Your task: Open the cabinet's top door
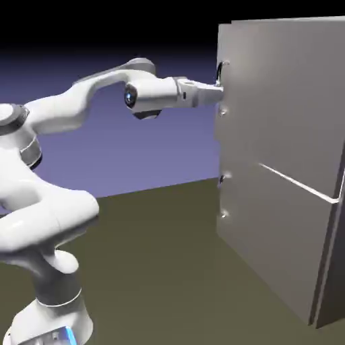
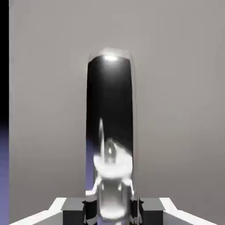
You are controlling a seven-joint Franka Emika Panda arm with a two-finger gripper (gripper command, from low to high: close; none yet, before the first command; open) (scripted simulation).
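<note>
At the exterior view's right stands 1 tall grey box-shaped cabinet (image 1: 290, 121) with 2 flat door panels, 1 above the other. The taller grey rectangular top door (image 1: 286, 87) forms the upper part of the front face, above the shorter grey lower door (image 1: 276, 215); the top door is slightly ajar, the lower door lies closed, and a bright seam line (image 1: 296, 182) runs between them. The white jointed robot arm (image 1: 60, 114) rises at the exterior view's left, bends at its upper joints and extends toward the front edge of the top door. At its end, the 2-finger gripper (image 2: 112, 212) is closed on the glossy, reflective vertical bar handle (image 2: 110, 110) of the top door, with 1 grey fingertip on each side of the bar. In the hand view, the handle stands upright at the centre against the plain grey door surface, its rounded upper end well above the fingertips and its surface showing dark areas and white reflections. A strip of blue-violet and black backdrop (image 2: 4, 176) shows along the hand view's left edge, beyond the door's edge.
</note>
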